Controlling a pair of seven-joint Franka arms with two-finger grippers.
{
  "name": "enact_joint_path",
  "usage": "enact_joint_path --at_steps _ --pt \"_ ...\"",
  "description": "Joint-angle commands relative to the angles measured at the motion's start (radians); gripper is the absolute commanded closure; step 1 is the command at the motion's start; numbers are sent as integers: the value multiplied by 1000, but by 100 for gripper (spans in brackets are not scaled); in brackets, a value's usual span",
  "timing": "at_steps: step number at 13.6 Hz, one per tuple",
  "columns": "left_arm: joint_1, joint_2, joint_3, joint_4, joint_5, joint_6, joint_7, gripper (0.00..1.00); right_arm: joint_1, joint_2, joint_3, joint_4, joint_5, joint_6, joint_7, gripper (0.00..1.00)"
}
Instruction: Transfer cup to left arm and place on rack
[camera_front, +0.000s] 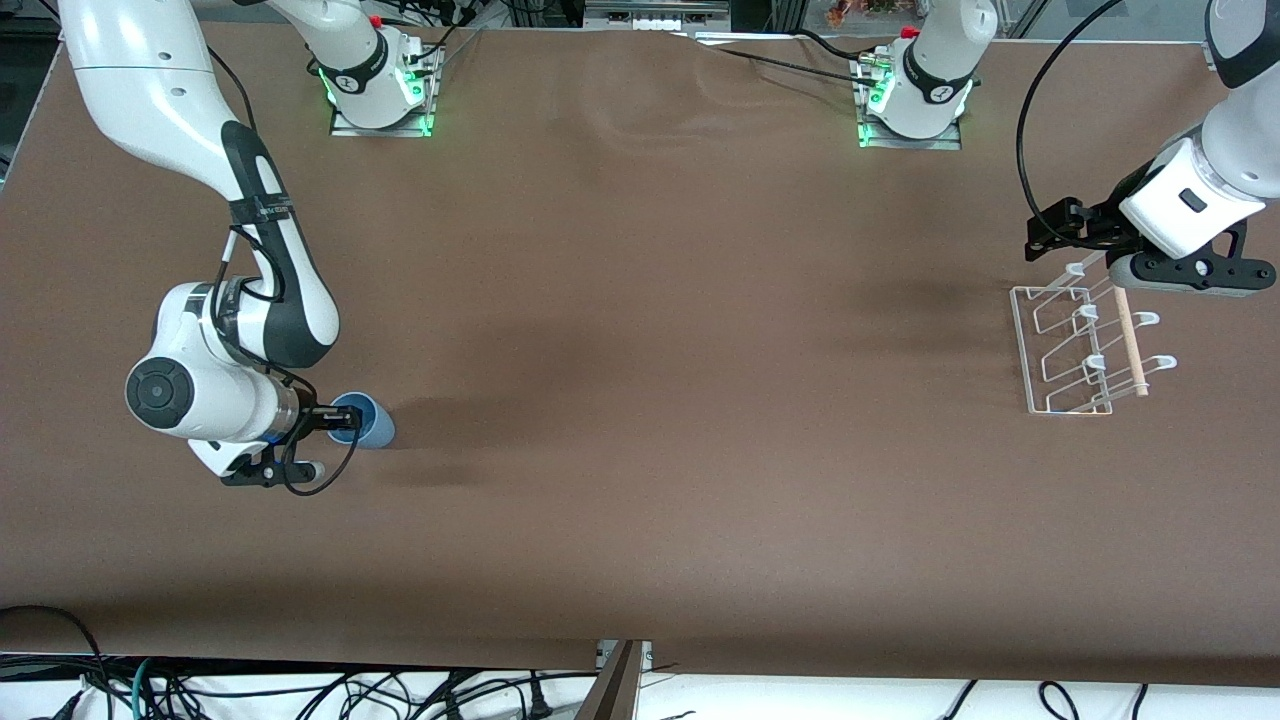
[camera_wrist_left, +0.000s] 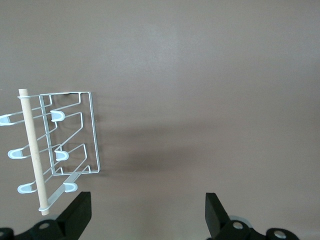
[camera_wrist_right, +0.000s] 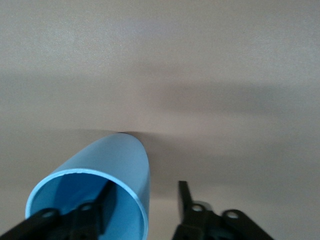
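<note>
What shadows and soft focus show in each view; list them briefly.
Front view: broad soft shadows lie mid-table and beside the cup; green lights glow at the arm bases. Left wrist view: a faint shadow band runs beside the rack, which looks sharp. Right wrist view: the cup's rim is sharp, the table softly blurred with dim bands.

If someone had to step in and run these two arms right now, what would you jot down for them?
Right gripper: at the cup, one finger inside the rim, the other outside the wall. The fingers straddle the wall with a gap showing; a firm grip is not confirmed.
Left gripper: open, empty, hovering over the table beside the rack; this arm waits.
Cup: light blue, standing upright on the table at the right arm's end.
Rack: at the left arm's end, nothing on its pegs.
Done: right arm has reached the cup.
Left: grip and lift it, hand it to the left gripper, hang it on the rack.
</note>
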Motion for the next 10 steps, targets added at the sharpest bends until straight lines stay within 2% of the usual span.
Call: enact_joint_path --at_steps 1,8,10 --pt "3 -6 -2 8 7 -15 -11 0 1 -10 3 -4 12 4 2 100" --pt "2 -8 -3 8 7 -19 -9 0 0 -17 42 54 16 -1 5 100" --pt "2 -8 -3 8 7 -19 -9 0 0 -22 69 103 73 -40 9 100"
